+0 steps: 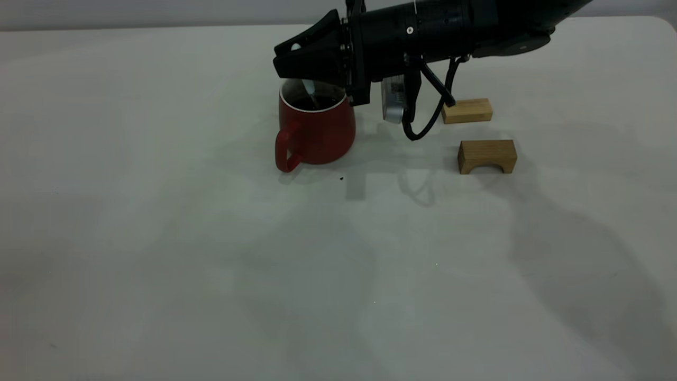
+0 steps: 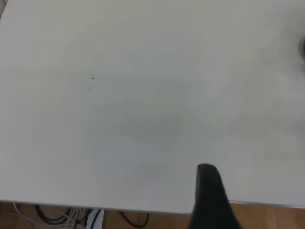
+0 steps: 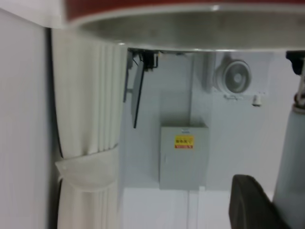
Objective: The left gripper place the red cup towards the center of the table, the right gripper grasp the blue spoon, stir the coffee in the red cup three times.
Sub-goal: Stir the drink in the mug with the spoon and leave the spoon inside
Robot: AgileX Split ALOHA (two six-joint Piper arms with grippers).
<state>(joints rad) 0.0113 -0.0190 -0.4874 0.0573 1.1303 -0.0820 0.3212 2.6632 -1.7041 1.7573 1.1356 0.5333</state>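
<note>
The red cup (image 1: 317, 132) stands upright near the middle of the table (image 1: 158, 238), its handle turned toward the camera's left. Dark coffee (image 1: 323, 101) shows inside it. My right gripper (image 1: 288, 55) reaches in from the upper right and hovers just over the cup's rim. It is shut on the blue spoon (image 1: 309, 93), whose metal neck slants down into the coffee. In the right wrist view the cup's rim (image 3: 143, 9) and the spoon's pale handle (image 3: 291, 167) show. My left gripper (image 2: 209, 191) is out of the exterior view, parked above the table's edge (image 2: 143, 209).
Two tan wooden blocks lie right of the cup: a flat one (image 1: 467, 110) and an arched one (image 1: 487, 156). The right arm's black cable (image 1: 423, 127) and grey module (image 1: 394, 100) hang low between cup and blocks. Bare tabletop (image 2: 143, 95) spreads toward the front and left.
</note>
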